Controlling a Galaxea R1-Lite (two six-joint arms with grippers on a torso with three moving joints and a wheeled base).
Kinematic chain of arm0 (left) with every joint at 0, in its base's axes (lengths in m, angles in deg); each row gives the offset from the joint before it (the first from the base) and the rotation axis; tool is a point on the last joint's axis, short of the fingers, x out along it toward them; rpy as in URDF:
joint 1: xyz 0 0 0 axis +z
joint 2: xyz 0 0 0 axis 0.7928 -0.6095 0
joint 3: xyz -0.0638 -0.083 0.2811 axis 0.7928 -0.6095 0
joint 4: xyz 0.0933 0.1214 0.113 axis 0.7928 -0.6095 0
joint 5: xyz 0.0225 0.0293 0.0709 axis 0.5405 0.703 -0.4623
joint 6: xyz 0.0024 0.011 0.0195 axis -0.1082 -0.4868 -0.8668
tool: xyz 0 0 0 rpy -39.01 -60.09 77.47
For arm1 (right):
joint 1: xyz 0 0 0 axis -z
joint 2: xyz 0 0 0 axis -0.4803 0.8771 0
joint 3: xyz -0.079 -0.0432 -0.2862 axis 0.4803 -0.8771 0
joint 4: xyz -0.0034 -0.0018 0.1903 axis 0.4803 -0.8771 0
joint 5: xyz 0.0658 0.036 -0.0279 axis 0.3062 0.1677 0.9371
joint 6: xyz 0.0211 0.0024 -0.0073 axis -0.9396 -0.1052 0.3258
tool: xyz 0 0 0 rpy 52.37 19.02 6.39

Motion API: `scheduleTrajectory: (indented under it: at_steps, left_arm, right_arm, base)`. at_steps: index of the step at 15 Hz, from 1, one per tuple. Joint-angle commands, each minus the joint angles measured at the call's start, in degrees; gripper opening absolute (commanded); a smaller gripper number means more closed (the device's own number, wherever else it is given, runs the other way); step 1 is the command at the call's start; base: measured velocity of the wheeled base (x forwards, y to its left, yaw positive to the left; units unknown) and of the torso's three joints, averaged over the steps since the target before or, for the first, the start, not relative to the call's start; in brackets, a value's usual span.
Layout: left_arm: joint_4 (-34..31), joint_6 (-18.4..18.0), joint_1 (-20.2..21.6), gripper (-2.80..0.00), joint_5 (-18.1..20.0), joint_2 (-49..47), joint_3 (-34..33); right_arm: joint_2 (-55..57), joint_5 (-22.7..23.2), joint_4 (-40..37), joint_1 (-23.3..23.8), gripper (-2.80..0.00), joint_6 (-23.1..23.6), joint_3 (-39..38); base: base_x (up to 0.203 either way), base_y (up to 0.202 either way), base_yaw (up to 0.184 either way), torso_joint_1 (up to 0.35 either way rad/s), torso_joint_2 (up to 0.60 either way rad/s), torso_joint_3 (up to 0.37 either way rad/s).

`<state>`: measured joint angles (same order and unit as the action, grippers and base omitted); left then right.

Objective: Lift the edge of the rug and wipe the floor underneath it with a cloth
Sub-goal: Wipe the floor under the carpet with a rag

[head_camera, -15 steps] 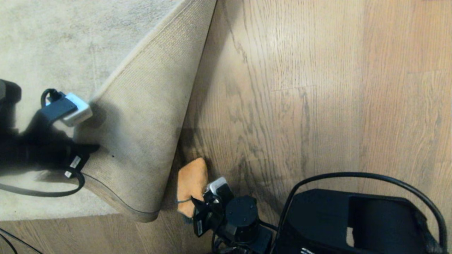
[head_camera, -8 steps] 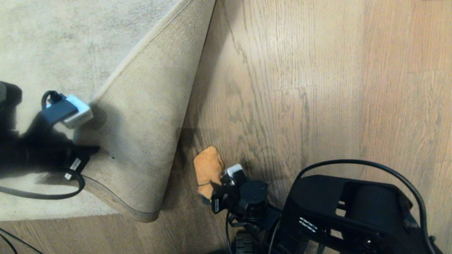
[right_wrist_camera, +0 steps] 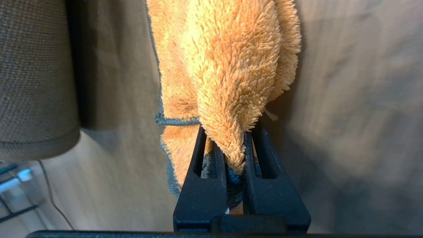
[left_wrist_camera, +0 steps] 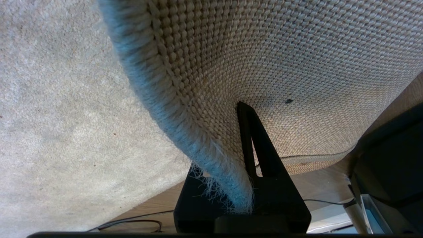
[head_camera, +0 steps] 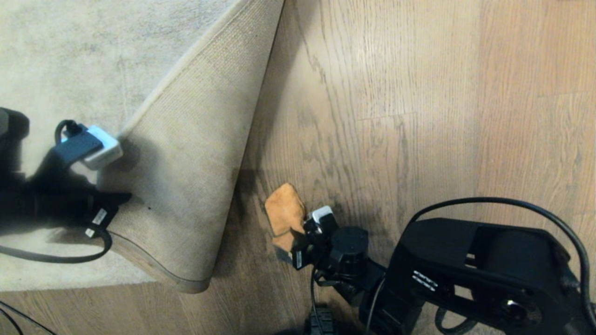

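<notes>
The rug's corner is folded back, showing tan woven backing [head_camera: 186, 163]. My left gripper [head_camera: 122, 196] is shut on the rug edge [left_wrist_camera: 185, 132] and holds it up off the floor; one black finger [left_wrist_camera: 251, 142] presses on the backing, the other is hidden behind the bound border. On the bared brown floor [head_camera: 396, 116] beside the fold, my right gripper [head_camera: 302, 232] is shut on the fuzzy orange cloth [head_camera: 285, 215]. In the right wrist view the cloth [right_wrist_camera: 231, 66] spreads ahead of the gripper [right_wrist_camera: 235, 145] and lies on the planks, its grey trim at the side.
The pale rug pile [head_camera: 70, 56] fills the upper left. The left arm's black cable [head_camera: 56, 253] loops over the rug, and another thin cable [head_camera: 14, 321] lies on the floor at the lower left. My right arm's bulky black body [head_camera: 489, 274] covers the lower right.
My right gripper has carried the cloth lower, away from me and to the right, out from the fold. The left gripper and the lifted rug have stayed still.
</notes>
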<state>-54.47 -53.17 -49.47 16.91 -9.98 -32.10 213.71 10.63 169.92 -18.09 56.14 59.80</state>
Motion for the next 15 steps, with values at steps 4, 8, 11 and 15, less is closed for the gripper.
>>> scheduleTrajectory:
  at_steps: [4, 8, 11, 15]
  left_arm:
    - [0.0, -0.2, -0.1, -2.8, 0.0, -0.1, 0.0]
    - [0.0, -0.2, -0.8, -2.8, 0.0, -0.1, 0.0]
    - [0.0, -0.2, -0.9, -2.8, 0.0, -0.1, -0.1]
    - [0.0, -0.2, -1.0, -2.8, 0.0, 0.0, -0.7]
  right_arm:
    - [-8.4, 0.2, 0.6, 4.6, -2.8, 1.4, -9.7]
    - [-14.6, 0.2, 0.6, 9.7, -2.8, 2.6, -16.4]
    - [-16.9, 0.5, 2.3, 14.2, -2.8, 4.5, -22.5]
    - [-18.3, 3.4, 6.4, 15.7, -2.8, 5.0, -27.5]
  base:
    - [0.0, 0.0, 0.0, 0.0, 0.0, 0.0]
    - [0.0, 0.0, 0.0, 0.0, 0.0, 0.0]
    - [0.0, 0.0, 0.0, 0.0, 0.0, 0.0]
    - [0.0, 0.0, 0.0, 0.0, 0.0, 0.0]
